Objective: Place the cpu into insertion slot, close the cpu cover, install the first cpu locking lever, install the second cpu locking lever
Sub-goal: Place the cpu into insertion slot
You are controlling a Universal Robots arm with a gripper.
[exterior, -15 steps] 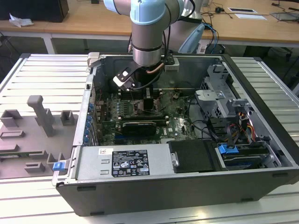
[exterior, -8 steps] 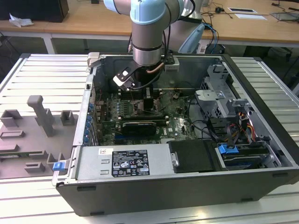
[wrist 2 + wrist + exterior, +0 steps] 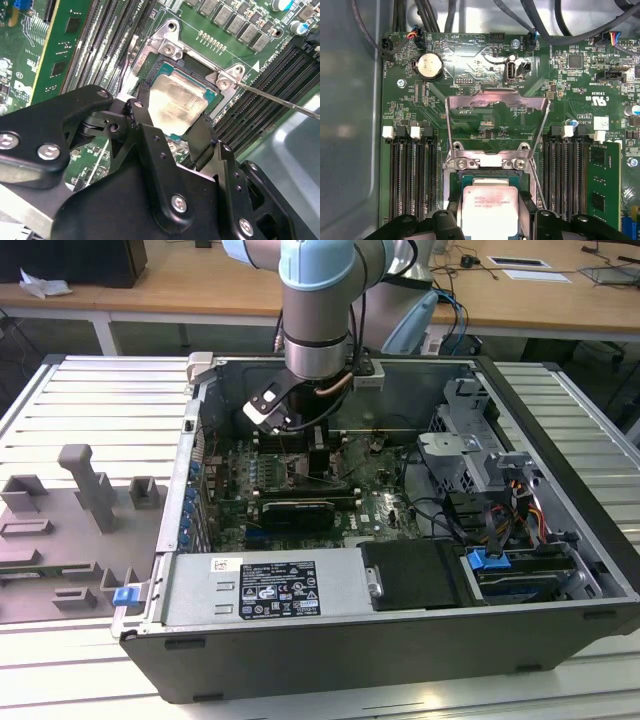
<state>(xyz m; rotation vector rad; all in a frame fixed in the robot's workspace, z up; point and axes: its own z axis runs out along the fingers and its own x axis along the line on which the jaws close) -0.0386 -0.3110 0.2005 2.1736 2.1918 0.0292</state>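
The cpu (image 3: pixel 177 102), a flat square chip with a pale silver top, sits between my two black fingers directly over the insertion slot (image 3: pixel 172 64). My gripper (image 3: pixel 175 112) is shut on the cpu's opposite edges. In the first wrist view the cpu (image 3: pixel 487 210) lies in the slot's dark frame (image 3: pixel 485 176), with the gripper (image 3: pixel 489 216) flanking it. The cpu cover (image 3: pixel 496 101) stands raised open behind the slot. A thin wire locking lever (image 3: pixel 280 101) sticks out to one side, unlatched. In the exterior view the gripper (image 3: pixel 318 462) reaches down into the open computer case.
Long black memory slots (image 3: pixel 412 175) run on both sides of the socket. A green card (image 3: pixel 55 50) stands close beside the fingers. The case holds a power supply (image 3: pixel 265 585), a drive cage (image 3: pixel 470 450) and cables. A grey fixture (image 3: pixel 90 490) lies outside the case.
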